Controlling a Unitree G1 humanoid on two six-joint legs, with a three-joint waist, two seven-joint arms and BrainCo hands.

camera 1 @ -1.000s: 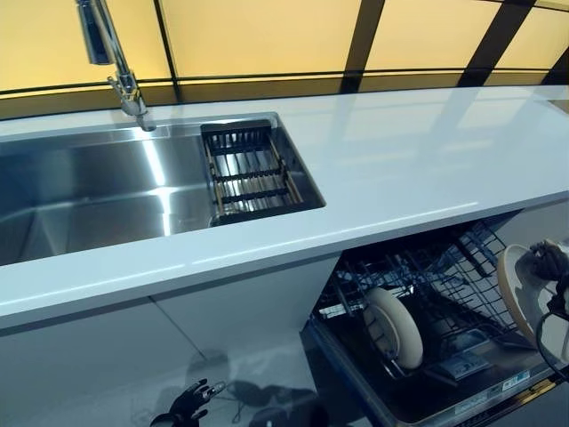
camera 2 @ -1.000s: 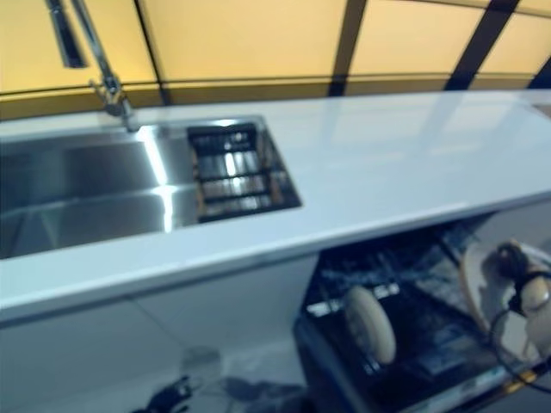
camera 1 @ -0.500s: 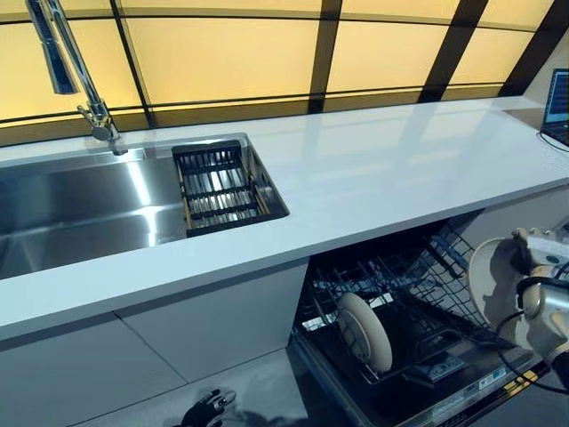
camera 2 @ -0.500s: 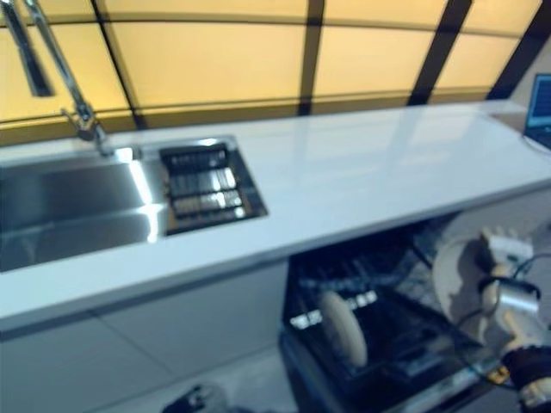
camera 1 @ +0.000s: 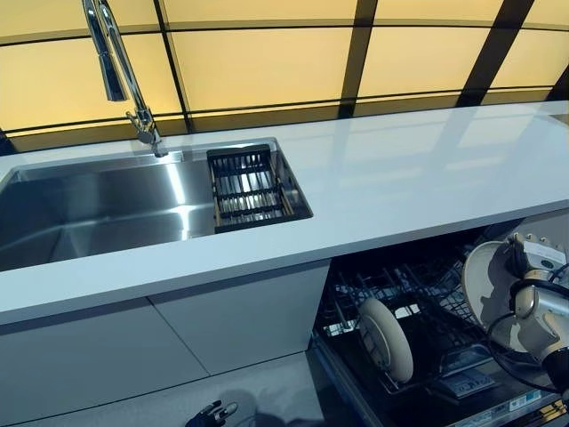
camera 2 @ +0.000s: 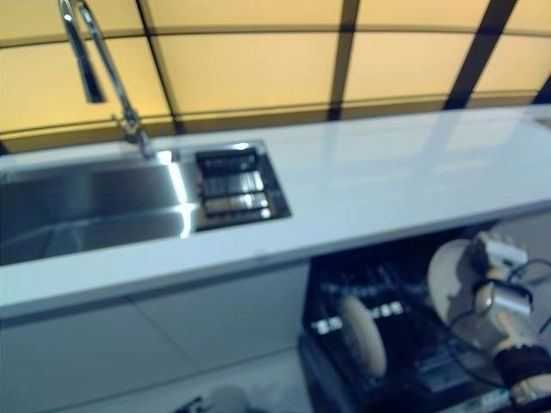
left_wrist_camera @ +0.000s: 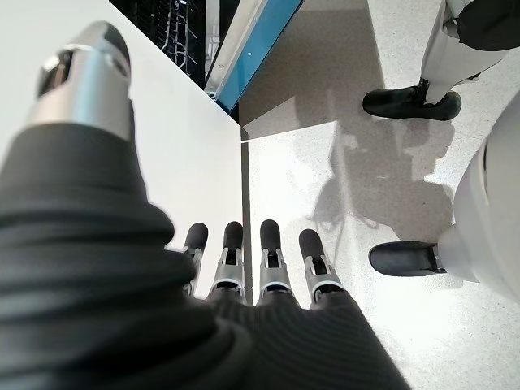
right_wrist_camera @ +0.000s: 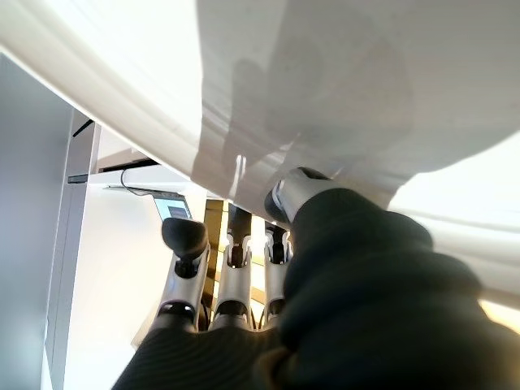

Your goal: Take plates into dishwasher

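At lower right of the head view, the right hand is pinching a plate upright, while the left hand is hanging straight-fingered at bottom centre.

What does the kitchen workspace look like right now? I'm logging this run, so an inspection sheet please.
Surface: white counter with a laptop at its far right end; steel sink with a dark drain basket at its right end, faucet behind.
Job's things: one plate stands on edge in the open dishwasher rack; a second plate is held upright above the rack's right side.
Clutter: an open laptop on the counter.
Hands: right hand pinches the held plate, thumb on its face; left hand hangs low by the floor, fingers straight, holding nothing.
Cables: a black one by the laptop, apart from the robot's own.
Surroundings: amber panels with dark frames behind the counter; white cabinet fronts below; speckled floor.
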